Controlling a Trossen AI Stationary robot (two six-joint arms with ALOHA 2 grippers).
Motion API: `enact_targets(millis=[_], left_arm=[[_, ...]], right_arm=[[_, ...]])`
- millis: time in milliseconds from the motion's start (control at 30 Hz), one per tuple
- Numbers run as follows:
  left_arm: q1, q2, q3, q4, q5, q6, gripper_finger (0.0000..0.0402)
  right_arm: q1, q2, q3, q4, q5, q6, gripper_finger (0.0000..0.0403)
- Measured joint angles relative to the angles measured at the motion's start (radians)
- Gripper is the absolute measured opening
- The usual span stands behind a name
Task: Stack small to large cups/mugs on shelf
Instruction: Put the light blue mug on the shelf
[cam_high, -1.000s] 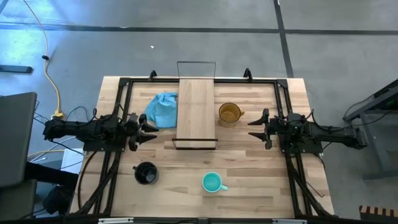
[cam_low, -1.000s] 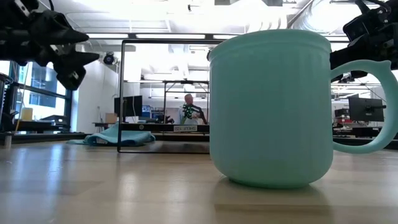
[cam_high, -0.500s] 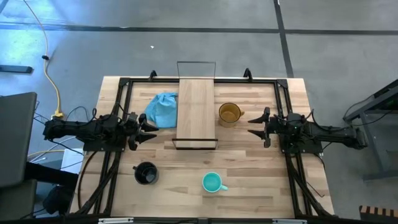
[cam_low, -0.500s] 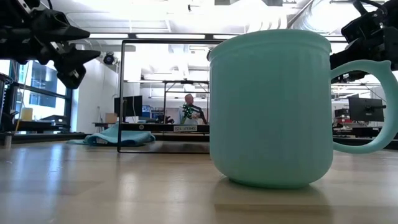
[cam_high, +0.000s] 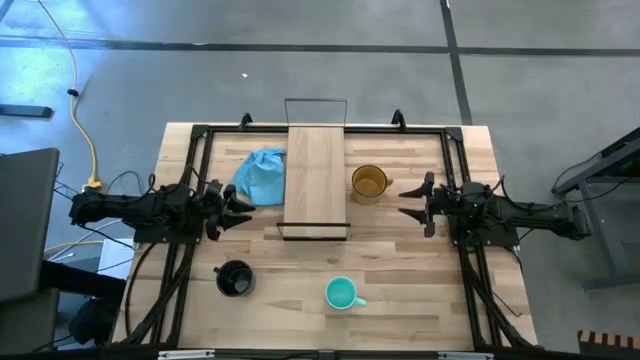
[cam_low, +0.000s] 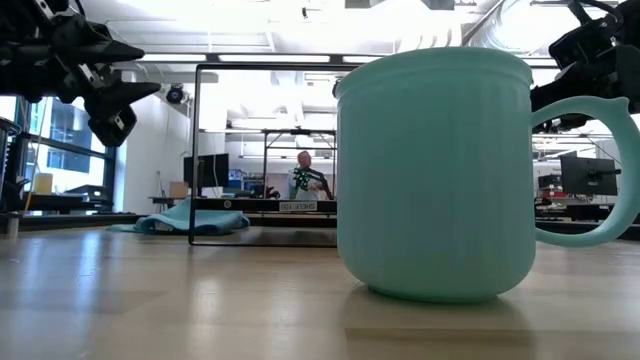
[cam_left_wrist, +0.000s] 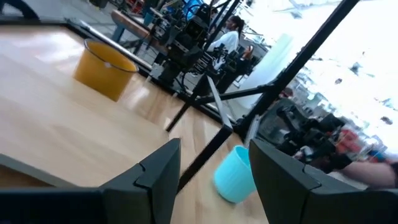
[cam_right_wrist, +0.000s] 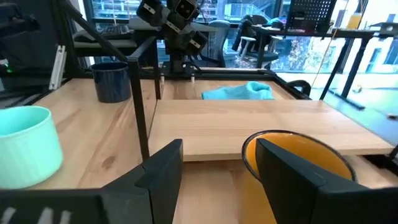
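The light-wood shelf lies flat mid-table, with a thin black wire frame at each end. The amber mug stands upright on the table just right of it. The black mug and the teal mug stand upright near the front edge. My left gripper hovers open left of the shelf's near end. My right gripper hovers open just right of the amber mug. The teal mug fills the low view.
A light blue cloth lies crumpled on the table against the shelf's left side. Black rails frame the table's edges. Bare wood lies to the right of the teal mug. A person sits far off in the room behind.
My right gripper has edged slightly toward the table's left, closer to the amber mug. The mugs, shelf and cloth have stayed in place.
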Motion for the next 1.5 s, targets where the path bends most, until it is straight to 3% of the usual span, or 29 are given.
enact_targets(millis=[367, 767, 1000, 1233, 1367, 1500], left_arm=[[0.0, 0.0, 0.0, -0.006, -0.002, -0.074, 0.0179], [0.0, 0.0, 0.0, -0.005, 0.003, -0.141, 0.0179], [0.0, 0.0, 0.0, 0.007, -0.003, -0.166, 0.0179], [0.0, 0.0, 0.0, 0.082, 0.057, -0.388, 0.0179], [-0.001, 0.0, 0.0, 0.099, 0.122, -0.438, 0.0179], [-0.001, 0.0, 0.0, 0.095, 0.122, -0.415, 0.0179]], right_arm=[[0.0, 0.0, 0.0, 0.137, 0.005, 0.33, 0.0195], [0.0, 0.0, 0.0, 0.166, 0.001, 0.739, 0.0195], [0.0, 0.0, 0.0, 0.165, 0.008, 0.839, 0.0195], [0.0, 0.0, 0.0, 0.165, 0.008, 0.943, 0.0195], [0.0, 0.0, 0.0, 0.165, 0.008, 0.923, 0.0195], [0.0, 0.0, 0.0, 0.164, 0.009, 0.908, 0.0195]])
